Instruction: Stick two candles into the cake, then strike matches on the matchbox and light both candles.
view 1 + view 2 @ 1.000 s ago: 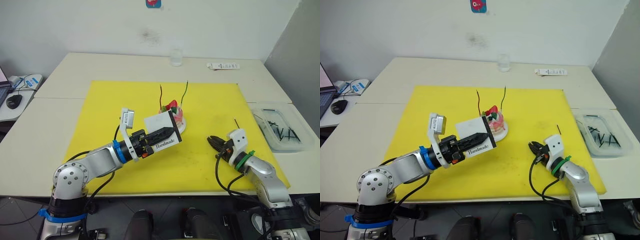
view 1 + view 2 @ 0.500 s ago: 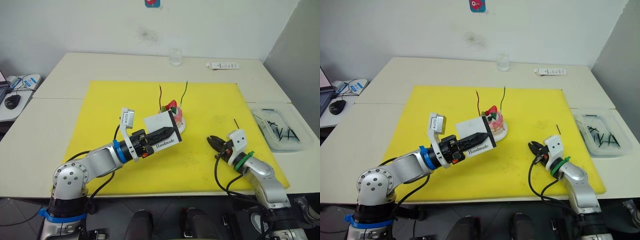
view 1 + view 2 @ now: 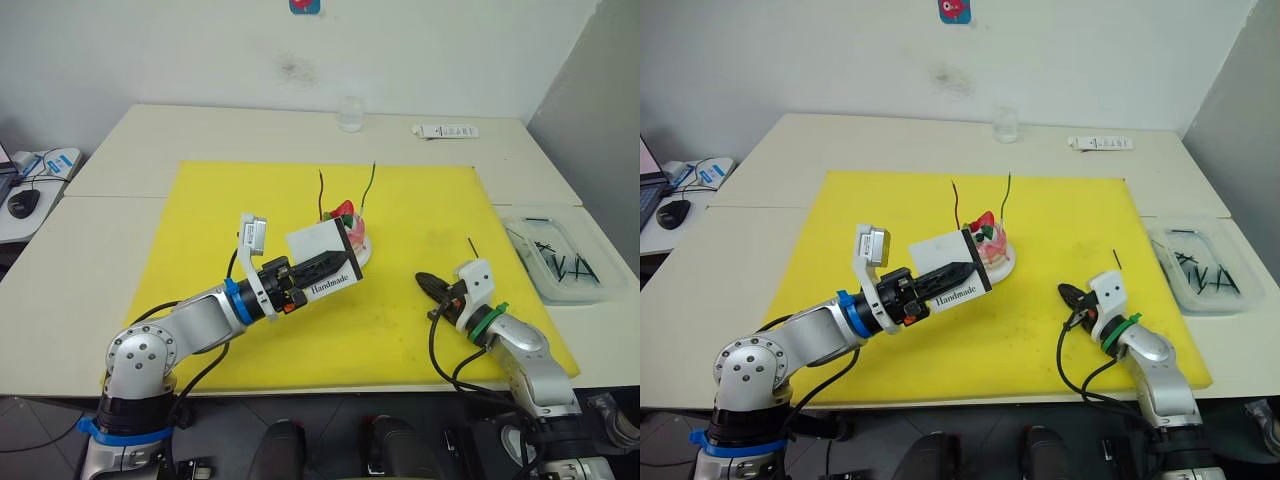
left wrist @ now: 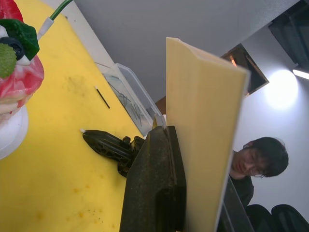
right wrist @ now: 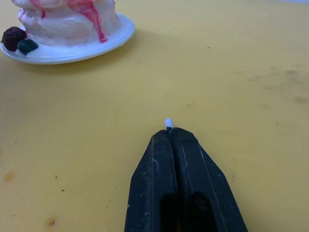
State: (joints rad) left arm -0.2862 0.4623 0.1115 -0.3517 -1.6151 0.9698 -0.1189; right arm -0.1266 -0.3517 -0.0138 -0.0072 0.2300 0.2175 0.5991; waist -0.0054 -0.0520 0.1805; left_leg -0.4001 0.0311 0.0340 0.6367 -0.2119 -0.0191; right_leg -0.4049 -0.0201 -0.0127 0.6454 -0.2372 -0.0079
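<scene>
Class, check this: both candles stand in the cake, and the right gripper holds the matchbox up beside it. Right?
Not quite. The left gripper holds the matchbox, as the left eye view shows. Both candles, red and green, do stand in the cake.

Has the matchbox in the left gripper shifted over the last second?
No, not noticeably. The matchbox, shut in the left gripper, has stayed in about the same place, judged against the cake's plate in the left eye view.
</scene>
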